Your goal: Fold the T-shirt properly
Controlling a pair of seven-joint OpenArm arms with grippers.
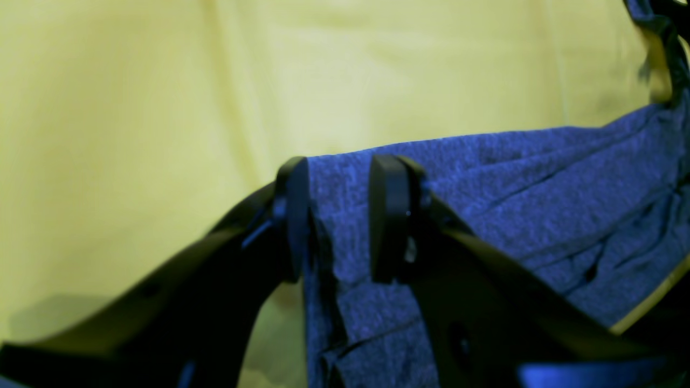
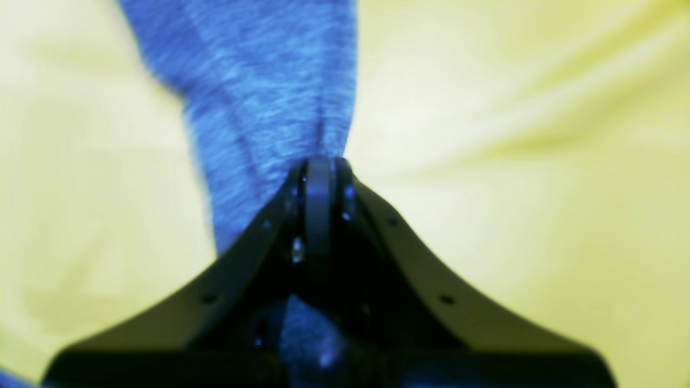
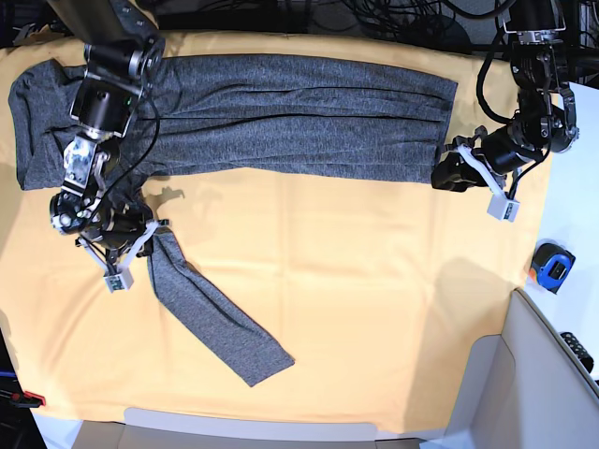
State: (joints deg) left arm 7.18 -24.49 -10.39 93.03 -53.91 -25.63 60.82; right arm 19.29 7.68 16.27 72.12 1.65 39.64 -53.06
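The dark-grey T-shirt [image 3: 281,112] lies in a long band across the far side of the yellow-orange cloth [image 3: 356,281]. One long sleeve [image 3: 215,318] trails down toward the front centre. My right gripper [image 3: 150,229] sits at the top of that sleeve, and in the right wrist view it [image 2: 321,167] is shut, pinching the knit fabric [image 2: 259,97]. My left gripper [image 3: 440,176] is at the shirt's right-hand lower corner. In the left wrist view its fingers [image 1: 294,215] hang part open above the edge of the shirt [image 1: 512,183], which lies on the cloth below the left gripper [image 1: 339,210].
A blue and black tape measure [image 3: 552,267] lies off the cloth at the right edge. A light grey bin wall [image 3: 552,374] stands at the bottom right, with a dark remote [image 3: 578,348] behind it. Cables run along the far edge.
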